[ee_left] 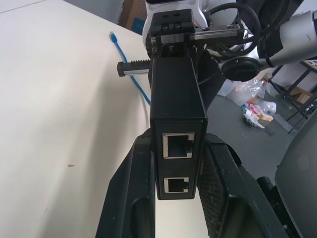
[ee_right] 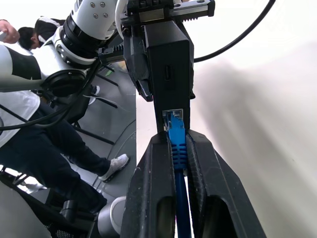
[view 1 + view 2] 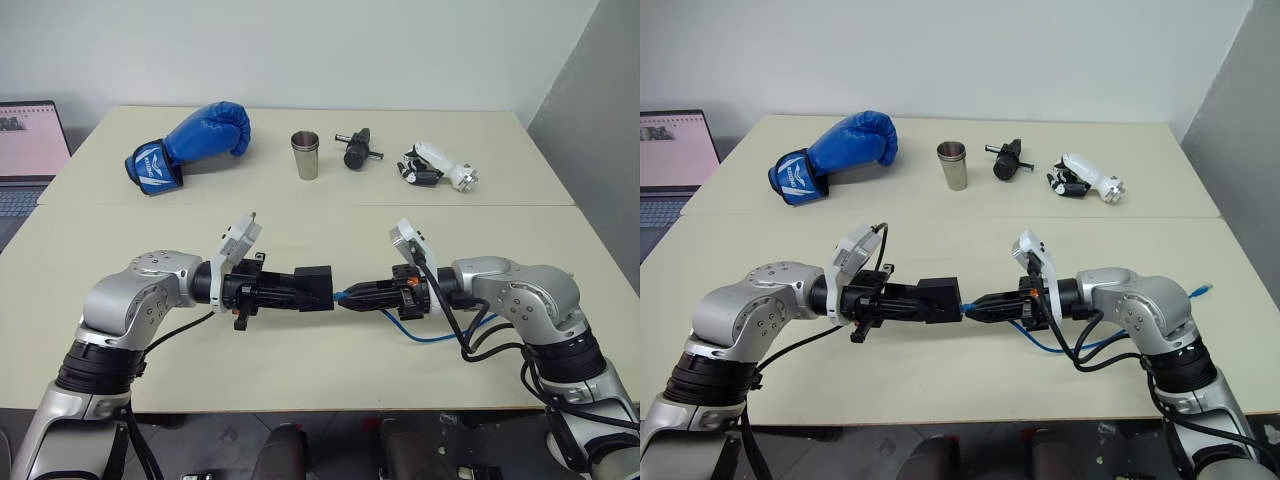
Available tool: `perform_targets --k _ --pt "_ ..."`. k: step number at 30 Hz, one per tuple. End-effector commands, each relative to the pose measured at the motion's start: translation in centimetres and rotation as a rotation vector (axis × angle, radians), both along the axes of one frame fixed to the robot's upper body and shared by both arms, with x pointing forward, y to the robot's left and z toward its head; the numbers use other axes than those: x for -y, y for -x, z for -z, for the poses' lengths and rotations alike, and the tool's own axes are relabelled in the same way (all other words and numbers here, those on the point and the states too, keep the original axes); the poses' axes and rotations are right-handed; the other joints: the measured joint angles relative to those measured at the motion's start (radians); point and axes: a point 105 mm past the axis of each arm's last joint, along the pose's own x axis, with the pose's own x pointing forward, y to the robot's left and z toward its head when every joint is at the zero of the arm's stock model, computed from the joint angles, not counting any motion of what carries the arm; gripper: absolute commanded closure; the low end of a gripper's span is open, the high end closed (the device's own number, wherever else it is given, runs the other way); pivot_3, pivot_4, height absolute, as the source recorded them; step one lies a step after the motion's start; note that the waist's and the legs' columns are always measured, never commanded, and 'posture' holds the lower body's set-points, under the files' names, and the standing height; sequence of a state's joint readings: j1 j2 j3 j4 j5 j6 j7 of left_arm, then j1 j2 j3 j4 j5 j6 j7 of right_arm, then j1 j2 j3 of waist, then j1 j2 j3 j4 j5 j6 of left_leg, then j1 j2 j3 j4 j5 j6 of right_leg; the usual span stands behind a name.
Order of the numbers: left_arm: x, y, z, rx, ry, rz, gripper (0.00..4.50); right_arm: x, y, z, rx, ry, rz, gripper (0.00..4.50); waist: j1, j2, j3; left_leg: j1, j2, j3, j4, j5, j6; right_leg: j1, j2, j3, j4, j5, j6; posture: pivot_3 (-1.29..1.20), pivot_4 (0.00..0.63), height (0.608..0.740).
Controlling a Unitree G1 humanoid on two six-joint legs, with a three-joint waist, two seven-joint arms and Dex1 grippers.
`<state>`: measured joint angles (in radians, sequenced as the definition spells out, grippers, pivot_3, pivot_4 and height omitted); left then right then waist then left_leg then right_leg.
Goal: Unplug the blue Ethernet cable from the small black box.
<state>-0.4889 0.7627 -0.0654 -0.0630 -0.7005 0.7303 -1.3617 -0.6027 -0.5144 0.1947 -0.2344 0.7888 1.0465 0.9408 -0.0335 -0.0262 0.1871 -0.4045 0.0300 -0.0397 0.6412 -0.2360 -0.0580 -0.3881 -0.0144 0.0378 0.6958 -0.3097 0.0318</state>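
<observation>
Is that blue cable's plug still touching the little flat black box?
Touching. The right wrist view shows the blue Ethernet cable plug seated in the port of the small black box.

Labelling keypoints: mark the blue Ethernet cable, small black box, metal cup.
blue Ethernet cable (image 2: 177, 141): right wrist view, plug boot.
small black box (image 1: 178, 89): left wrist view, top face.
metal cup (image 3: 306, 158): left eye view, side wall.

Both arms reach inward over the table (image 3: 300, 380), grippers level and facing each other. Left gripper (image 3: 318, 288) is clamped on the box (image 3: 314, 287); right gripper (image 3: 345, 298) pinches the cable (image 2: 177, 144) plug.
</observation>
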Motion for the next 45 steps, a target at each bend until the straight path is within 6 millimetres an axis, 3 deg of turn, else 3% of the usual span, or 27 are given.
perform_targets --k 1,2,8,14,28,45 --pt "-1.7 -1.2 -0.9 0.029 -0.016 -0.101 3.70 0.8 -0.3 -1.7 0.075 -0.027 0.051 4.11 0.000 0.000 0.000 0.000 0.000 0.000 0.000 0.000 0.000 0.000 0.000 0.000 0.000 0.000 0.000 0.00 0.150 0.740" --pt "-1.5 -1.2 -1.0 0.028 -0.011 -0.096 3.70 0.5 -0.2 -1.7 0.088 -0.026 0.046 3.76 0.000 0.000 0.000 0.000 0.000 0.000 0.000 0.000 0.000 0.000 0.000 0.000 0.000 0.000 0.000 0.00 0.150 0.740" --pt "-1.4 -1.2 -1.1 0.029 -0.012 -0.086 3.70 -0.1 0.9 -1.9 0.111 -0.013 -0.001 2.62 0.000 0.000 0.000 -0.001 0.000 0.000 0.000 0.000 0.000 -0.001 0.000 0.000 0.000 0.000 0.000 0.00 0.150 0.740" --pt "-1.4 -0.8 -1.0 0.028 -0.038 -0.048 3.70 0.0 0.7 -1.9 0.137 -0.003 0.015 2.62 0.000 0.000 0.000 -0.001 0.000 0.000 0.000 0.000 0.000 -0.001 0.000 0.000 -0.001 0.000 0.000 0.00 0.150 0.740" --pt "-1.0 -0.4 -0.9 0.036 -0.054 -0.011 3.70 -2.1 -0.7 -0.7 0.149 0.023 0.042 2.62 0.000 0.000 0.000 -0.002 0.000 0.000 0.000 0.000 0.000 -0.001 0.000 0.000 0.000 0.000 0.000 0.00 0.150 0.740" --pt "-1.1 -0.4 -0.2 0.042 -0.063 -0.010 3.70 -2.1 -1.2 -0.8 0.126 0.020 0.023 2.62 0.000 0.000 0.000 -0.002 0.000 0.000 0.000 0.000 0.000 -0.001 0.000 0.000 0.000 0.000 0.000 0.00 0.150 0.740"
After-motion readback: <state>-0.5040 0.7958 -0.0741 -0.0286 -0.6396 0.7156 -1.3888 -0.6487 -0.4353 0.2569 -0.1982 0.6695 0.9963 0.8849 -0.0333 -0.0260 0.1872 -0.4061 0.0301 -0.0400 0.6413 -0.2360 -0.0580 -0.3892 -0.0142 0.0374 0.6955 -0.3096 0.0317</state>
